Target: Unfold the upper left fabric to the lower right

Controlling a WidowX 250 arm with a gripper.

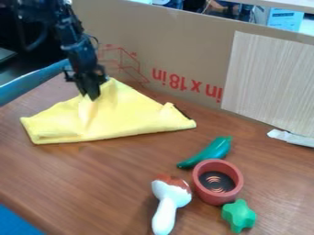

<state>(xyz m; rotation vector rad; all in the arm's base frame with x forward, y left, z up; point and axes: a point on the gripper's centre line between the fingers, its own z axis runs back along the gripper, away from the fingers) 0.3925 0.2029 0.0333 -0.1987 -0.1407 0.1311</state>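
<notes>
The yellow fabric (138, 117) lies in a rough triangle toward the bench's (92, 183) far left corner, its long straight edge facing the near side. The tool (91, 95) is down at its upper left slope, just beside the peak — how far open, or whether it has hold of any fabric, I cannot tell. The unfolding should run from there across that long edge — toward the bench's near right corner.
</notes>
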